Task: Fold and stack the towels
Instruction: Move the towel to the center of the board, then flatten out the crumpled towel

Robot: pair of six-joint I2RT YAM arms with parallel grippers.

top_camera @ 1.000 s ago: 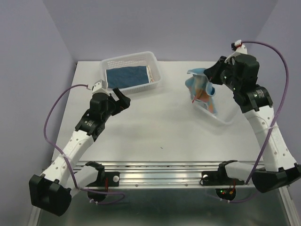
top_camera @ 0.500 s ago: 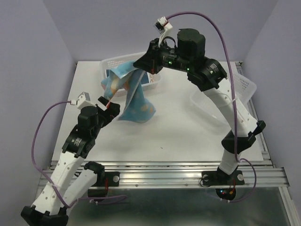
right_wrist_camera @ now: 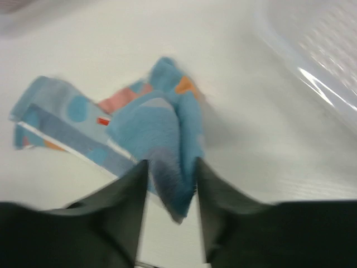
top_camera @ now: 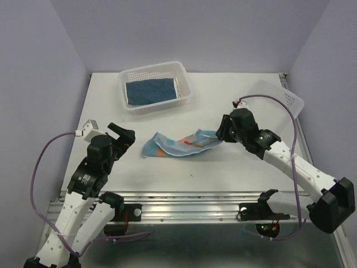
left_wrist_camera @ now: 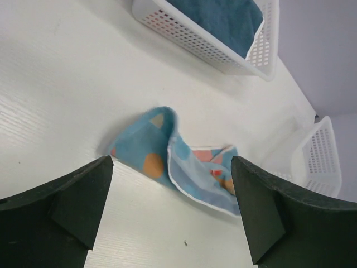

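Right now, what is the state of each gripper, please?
Left gripper: open, holding nothing.
Right gripper: opening to release the light blue spotted cloth towel.

First basket (top_camera: pixel 162 106): white perforated plastic, upper left of the top view.
Second basket (top_camera: pixel 281 94): same make, right edge (its tilt is hard to judge).
Table (top_camera: pixel 212 173): white.
Rail (top_camera: pixel 195 211): metal, bottom of frame.
Walls (top_camera: pixel 195 33): lilac-grey.

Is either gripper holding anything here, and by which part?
The right gripper is releasing the light blue towel by its bunched right end; the left gripper is open and empty.
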